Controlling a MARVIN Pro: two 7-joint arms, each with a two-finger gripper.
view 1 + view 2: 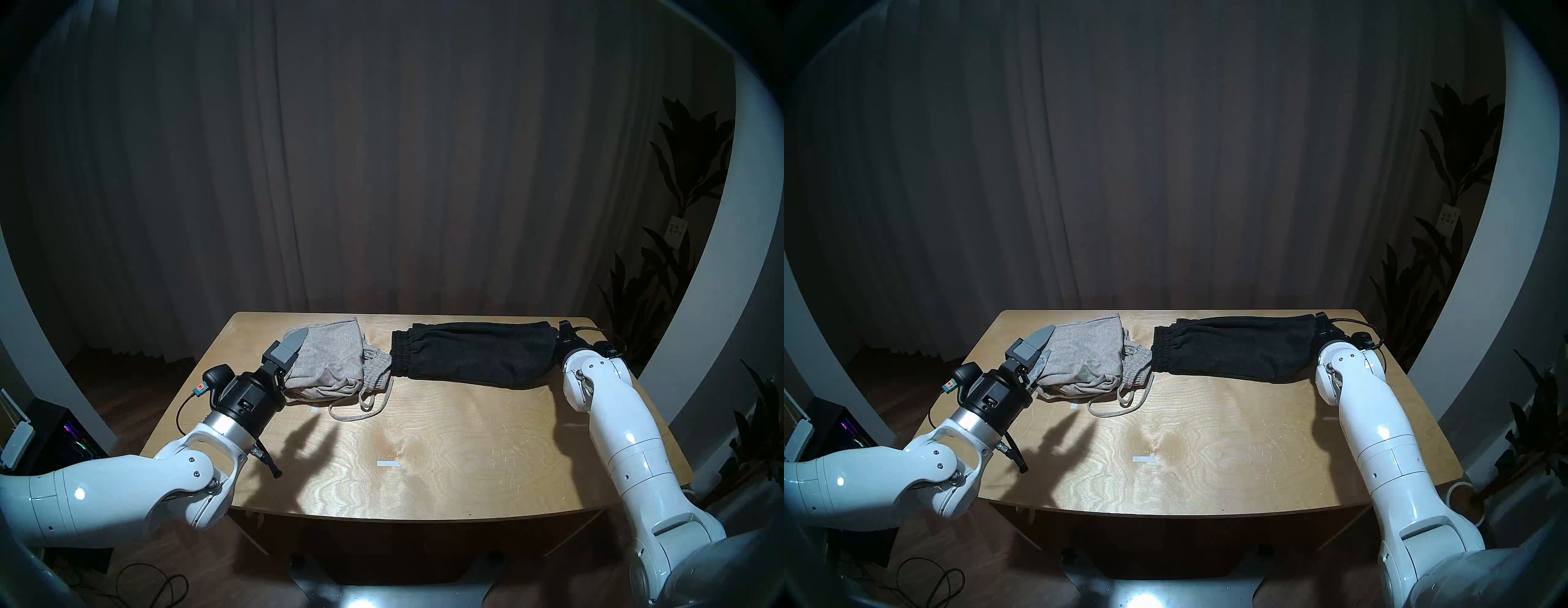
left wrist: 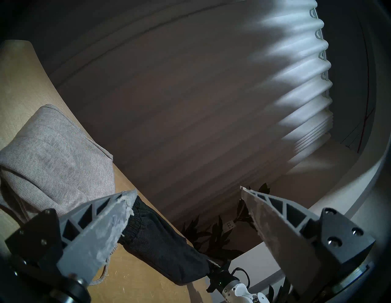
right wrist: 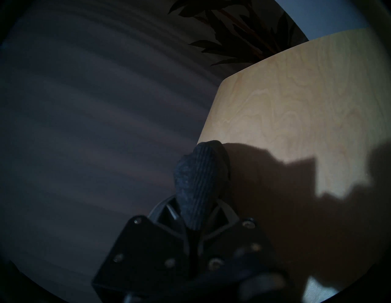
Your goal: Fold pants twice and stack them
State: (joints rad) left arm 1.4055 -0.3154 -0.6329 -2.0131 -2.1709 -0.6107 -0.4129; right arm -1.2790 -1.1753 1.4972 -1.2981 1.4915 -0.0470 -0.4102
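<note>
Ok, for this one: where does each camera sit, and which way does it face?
Head left: above the near edge, facing the table and curtain; both arms show.
Head right: nearly identical.
Left wrist: rolled, looking from the grey pants along the black pants; left gripper open.
Right wrist: at the far right corner; right gripper shut on the black cuff.
Shared: the black pants appear in all four.

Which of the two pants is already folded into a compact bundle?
The grey pants, bunched on the table's left; the black pants lie stretched out long.
</note>
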